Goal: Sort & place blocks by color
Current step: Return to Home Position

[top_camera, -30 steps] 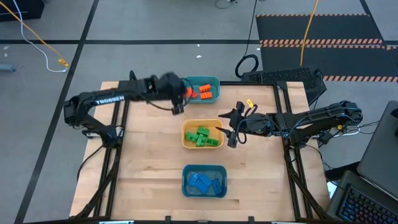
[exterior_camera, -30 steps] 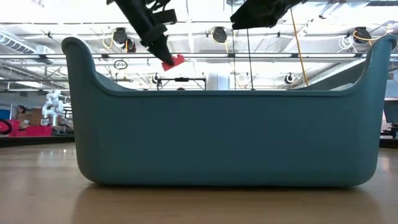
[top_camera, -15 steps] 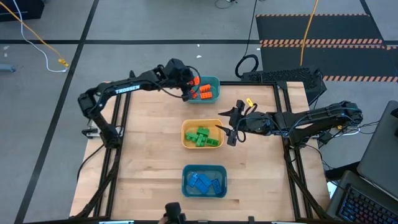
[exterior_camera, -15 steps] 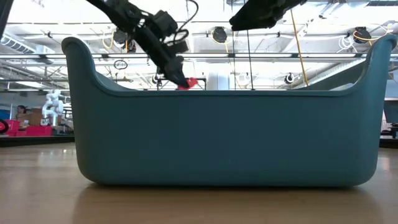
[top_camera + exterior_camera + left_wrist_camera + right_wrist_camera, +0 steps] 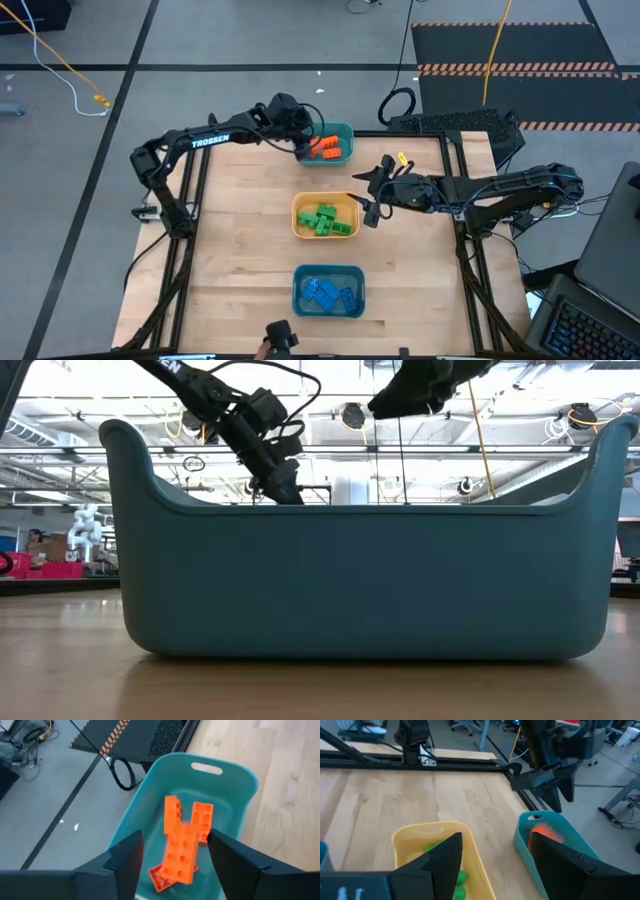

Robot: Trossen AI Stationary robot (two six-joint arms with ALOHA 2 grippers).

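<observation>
**Three bins sorted, both grippers empty**

My left gripper hangs over the teal bin at the desk's far edge, fingers spread, gripping nothing. The orange blocks lie straight below and just ahead of it, inside that bin. The longest one shows blurred, long axis pointing away from me toward the bin's handle slot. The green blocks are in the yellow bin mid-desk, the blue blocks in the blue bin by the near edge. Left arm is stretched from the left edge, wrist tipped down over the rim. My right gripper sits just beside the yellow bin's right side, spread wide too, empty. My read: sorting done. Exit is lift straight up to clear the rim, then fold back.
</observation>
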